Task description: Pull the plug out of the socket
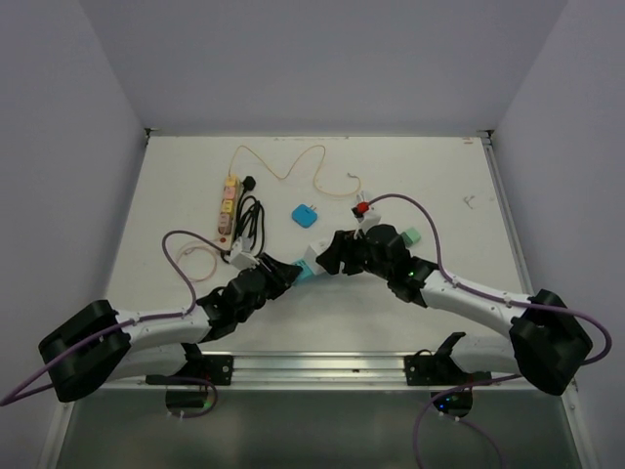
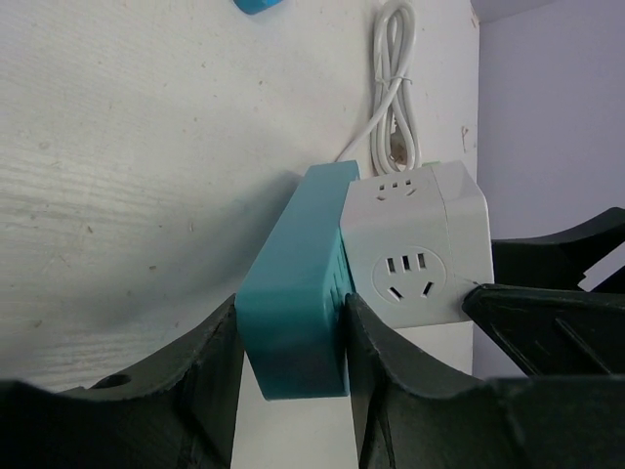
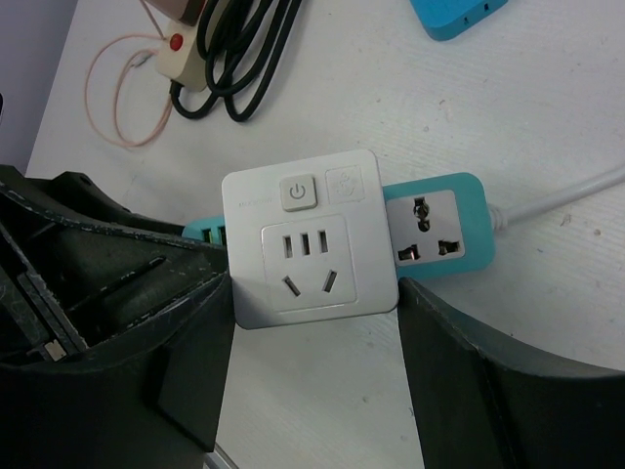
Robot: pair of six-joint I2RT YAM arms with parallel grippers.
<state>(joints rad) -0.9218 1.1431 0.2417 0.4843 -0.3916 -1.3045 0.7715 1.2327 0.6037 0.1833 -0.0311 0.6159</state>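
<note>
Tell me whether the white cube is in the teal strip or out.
In: the cube sits flush against the strip, no gap visible in either wrist view.

Two socket strips (image 3: 439,230) (image 1: 228,207), one white cube plug (image 3: 311,239)

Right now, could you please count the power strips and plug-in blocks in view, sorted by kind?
Power strips: 2 (teal power strip, beige power strip)
Plug-in blocks: 2 (white cube, blue block)
Unclear kind: 1 (green thing, mostly hidden)
Total: 5
</note>
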